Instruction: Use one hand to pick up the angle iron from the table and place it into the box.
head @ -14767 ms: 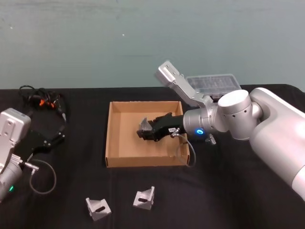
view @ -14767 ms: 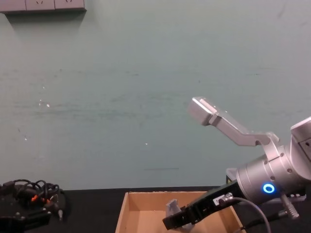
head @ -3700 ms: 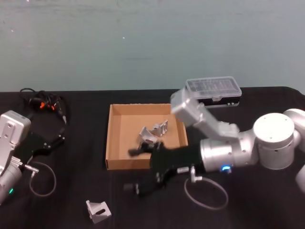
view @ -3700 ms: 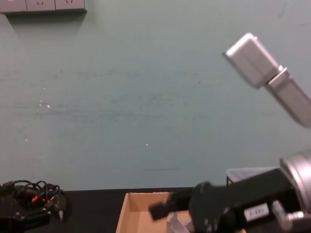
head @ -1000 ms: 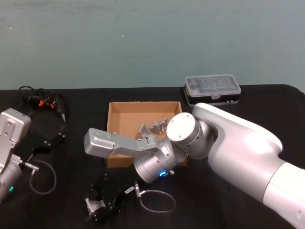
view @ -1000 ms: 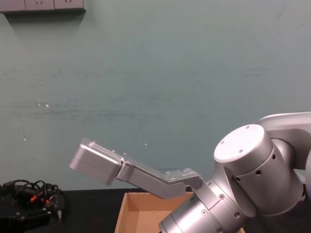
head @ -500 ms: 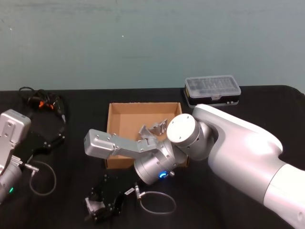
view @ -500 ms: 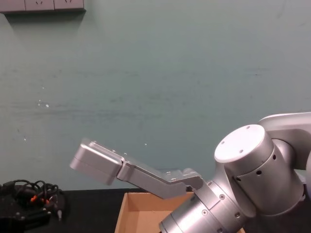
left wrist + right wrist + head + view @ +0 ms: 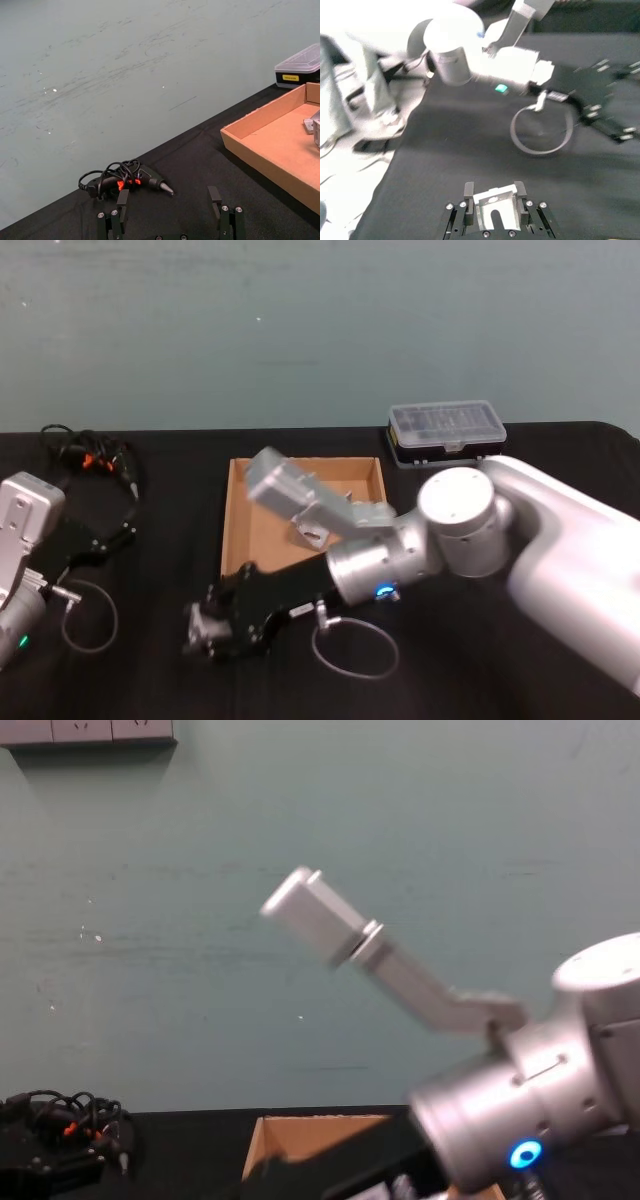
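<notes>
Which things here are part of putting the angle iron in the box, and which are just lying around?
Part of the job:
- angle iron held in the right gripper
- box, with angle irons already inside
- table

Lying about:
- black case with clear lid
- tool with tangled cable
- left gripper, parked at the table's left

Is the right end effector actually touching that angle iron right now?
Touching. In the right wrist view the angle iron sits clamped between the right end effector's two fingers, with no gap on either side.
</notes>
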Robot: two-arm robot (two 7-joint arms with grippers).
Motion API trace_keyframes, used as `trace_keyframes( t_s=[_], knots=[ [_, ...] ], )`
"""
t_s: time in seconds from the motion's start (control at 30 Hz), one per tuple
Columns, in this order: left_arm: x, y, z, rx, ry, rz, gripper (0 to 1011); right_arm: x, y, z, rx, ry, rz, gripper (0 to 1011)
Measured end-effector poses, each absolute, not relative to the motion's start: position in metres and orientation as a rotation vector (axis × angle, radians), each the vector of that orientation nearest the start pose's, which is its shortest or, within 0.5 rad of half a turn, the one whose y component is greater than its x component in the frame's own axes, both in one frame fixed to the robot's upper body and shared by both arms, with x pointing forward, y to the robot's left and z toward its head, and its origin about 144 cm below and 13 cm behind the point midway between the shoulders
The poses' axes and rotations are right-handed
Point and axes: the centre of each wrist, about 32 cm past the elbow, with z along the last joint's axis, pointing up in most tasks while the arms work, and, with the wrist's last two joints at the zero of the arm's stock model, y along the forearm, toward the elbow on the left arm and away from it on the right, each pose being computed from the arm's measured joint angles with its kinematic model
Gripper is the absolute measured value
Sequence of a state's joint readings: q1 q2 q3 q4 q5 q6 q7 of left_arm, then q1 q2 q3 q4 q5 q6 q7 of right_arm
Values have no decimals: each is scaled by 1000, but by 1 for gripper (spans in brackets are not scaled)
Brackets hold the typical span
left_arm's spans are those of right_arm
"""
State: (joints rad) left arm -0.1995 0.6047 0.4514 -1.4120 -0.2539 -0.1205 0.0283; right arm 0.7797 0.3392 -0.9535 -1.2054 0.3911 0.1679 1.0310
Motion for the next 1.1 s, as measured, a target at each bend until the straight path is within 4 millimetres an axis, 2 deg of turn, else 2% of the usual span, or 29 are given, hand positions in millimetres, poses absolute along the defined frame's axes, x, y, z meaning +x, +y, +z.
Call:
trace_keyframes(
  t_s=[0.3,0.57,0.77,1.1],
  knots=[
    [489,310,1140,304,-285,1248,1000,576,-172,1240,-318,-85,-209,478],
    [489,310,1140,304,-285,1248,1000,580,-197,1242,-319,-11,-497,478],
    [489,310,1140,304,-285,1248,1000,587,-206,1242,-348,30,-606,478],
    [489,310,1140,304,-285,1248,1000,596,-208,1246,-441,77,-653,478]
  ],
)
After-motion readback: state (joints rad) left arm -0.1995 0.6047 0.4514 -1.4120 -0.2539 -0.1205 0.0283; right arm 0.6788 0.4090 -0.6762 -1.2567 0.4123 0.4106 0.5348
